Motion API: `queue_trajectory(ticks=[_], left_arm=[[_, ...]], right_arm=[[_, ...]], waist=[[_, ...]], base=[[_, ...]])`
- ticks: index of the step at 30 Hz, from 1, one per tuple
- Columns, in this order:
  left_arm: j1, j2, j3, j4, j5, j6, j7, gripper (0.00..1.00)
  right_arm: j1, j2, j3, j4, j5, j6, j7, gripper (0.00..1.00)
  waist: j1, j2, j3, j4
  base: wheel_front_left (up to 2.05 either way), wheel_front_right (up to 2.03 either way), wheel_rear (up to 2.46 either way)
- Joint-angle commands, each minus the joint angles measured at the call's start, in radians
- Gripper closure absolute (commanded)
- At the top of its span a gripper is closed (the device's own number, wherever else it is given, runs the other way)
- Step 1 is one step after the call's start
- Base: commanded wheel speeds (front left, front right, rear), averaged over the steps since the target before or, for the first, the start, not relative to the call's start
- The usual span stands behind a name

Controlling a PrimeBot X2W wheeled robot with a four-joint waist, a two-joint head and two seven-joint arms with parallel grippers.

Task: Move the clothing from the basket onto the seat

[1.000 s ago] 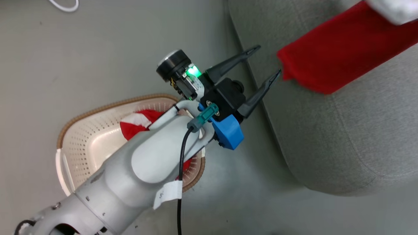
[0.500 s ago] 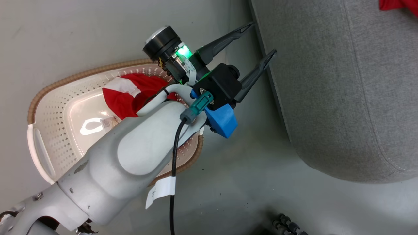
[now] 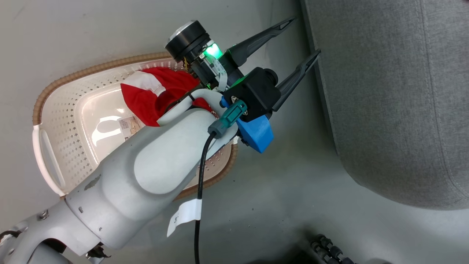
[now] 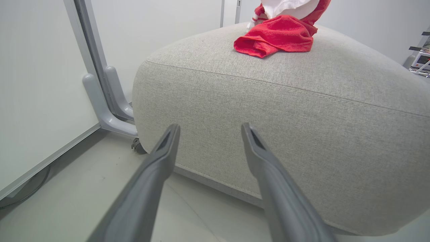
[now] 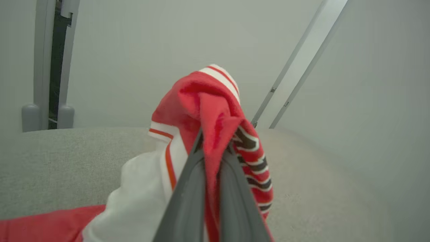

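A red and white garment [image 3: 154,95] lies bunched in the cream perforated basket [image 3: 91,69], partly hidden under my left forearm. My left gripper [image 3: 302,38] hangs open and holds nothing, past the basket's right end and close to the side of the grey seat [image 3: 384,91]. In the left wrist view, the fingers of my left gripper [image 4: 210,129] point at the seat's side [image 4: 285,111], and a second red garment [image 4: 275,37] rests on top of the seat. My right gripper [image 5: 212,148] is shut on that garment [image 5: 205,101], a striped one with black lettering, above the seat [image 5: 50,168].
The basket stands on a grey floor [image 3: 278,190] left of the seat. A grey stand foot [image 4: 107,114] with a caster [image 4: 136,146] sits beside the seat against a white panel. A black ribbed part [image 3: 329,251] shows at the bottom of the head view.
The head camera has swung, so the garment on the seat has left its picture and more of the basket shows. My left gripper stays open between basket and seat.
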State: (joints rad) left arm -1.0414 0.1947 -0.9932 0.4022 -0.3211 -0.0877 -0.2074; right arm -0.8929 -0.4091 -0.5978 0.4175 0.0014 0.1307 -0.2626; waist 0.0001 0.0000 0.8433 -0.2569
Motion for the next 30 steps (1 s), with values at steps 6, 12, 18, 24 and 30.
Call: queue_trajectory(ticks=[6, 12, 18, 24, 30], left_arm=[[-0.024, -0.005, -0.006, -0.001, 0.006, 0.007, -0.008, 0.00], [-0.030, 0.000, -0.007, 0.006, 0.000, 0.011, -0.014, 0.00], [-0.016, -0.003, -0.004, 0.017, -0.007, 0.019, -0.028, 0.00], [0.024, -0.018, 0.008, 0.038, -0.023, 0.030, -0.052, 0.00], [0.081, -0.027, 0.064, 0.034, -0.045, 0.054, -0.059, 0.00]], right_arm=[[0.038, 0.023, -0.001, 0.085, 0.002, 0.000, -0.003, 1.00], [0.053, 0.047, 0.003, 0.150, 0.015, 0.000, -0.003, 0.82], [0.102, 0.073, -0.019, 0.100, 0.021, 0.000, -0.003, 0.00], [0.216, 0.122, -0.031, -0.039, -0.015, 0.000, -0.003, 0.00], [0.301, 0.162, 0.032, -0.171, -0.026, 0.000, -0.003, 0.00]], waist=[[-0.0001, 0.0000, 0.009, 0.015], [-0.0001, 0.0000, 0.011, 0.021], [-0.0001, 0.0000, -0.023, 0.019], [-0.0001, 0.0000, -0.117, 0.021], [-0.0001, 0.0000, -0.231, 0.044]], base=[[0.00, 0.00, 0.00], [0.00, 0.00, 0.00], [0.00, 0.00, 0.00], [0.00, 0.00, 0.00], [0.00, 0.00, 0.00]])
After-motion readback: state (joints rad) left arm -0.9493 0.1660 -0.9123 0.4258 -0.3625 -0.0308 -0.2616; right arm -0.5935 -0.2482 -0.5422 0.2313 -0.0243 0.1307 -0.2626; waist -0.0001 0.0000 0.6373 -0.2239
